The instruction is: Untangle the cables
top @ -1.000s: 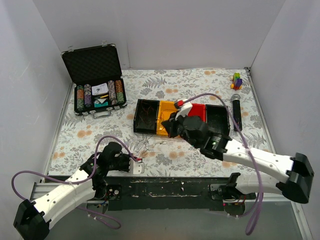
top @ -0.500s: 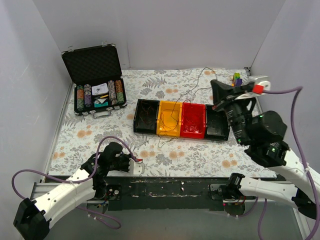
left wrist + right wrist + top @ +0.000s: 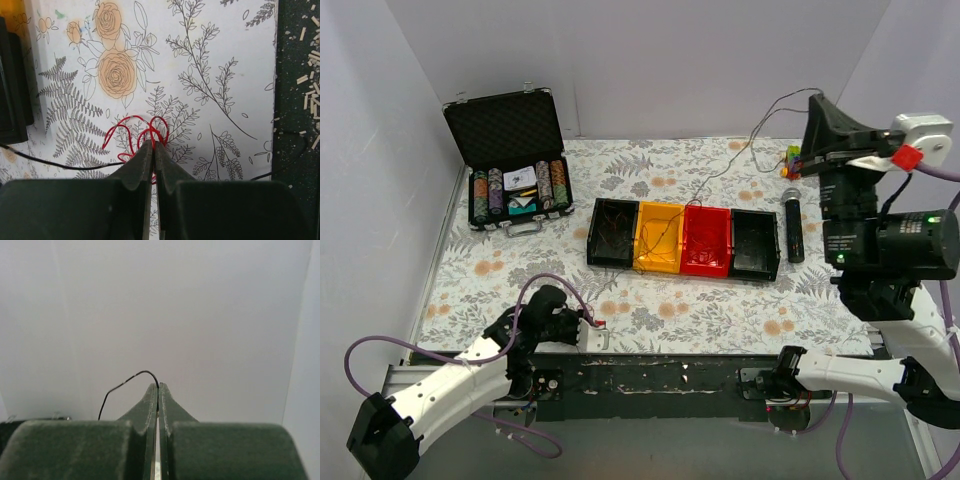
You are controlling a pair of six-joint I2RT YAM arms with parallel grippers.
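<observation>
Thin cables [image 3: 672,212] pinched low at left, lifted high at right.
Left gripper [image 3: 152,146] is closed on looped red hair-thin wires [image 3: 131,131] over the floral tablecloth [image 3: 220,50]; a thin dark wire [image 3: 722,172] climbs from the orange plastic bin [image 3: 658,267] to the raised right gripper [image 3: 158,386], clamped on it.

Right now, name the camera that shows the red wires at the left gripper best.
Left wrist: the red wires loop from the shut left gripper. The top view leaves them too small to make out; the right wrist shows only a dark wire.
</observation>
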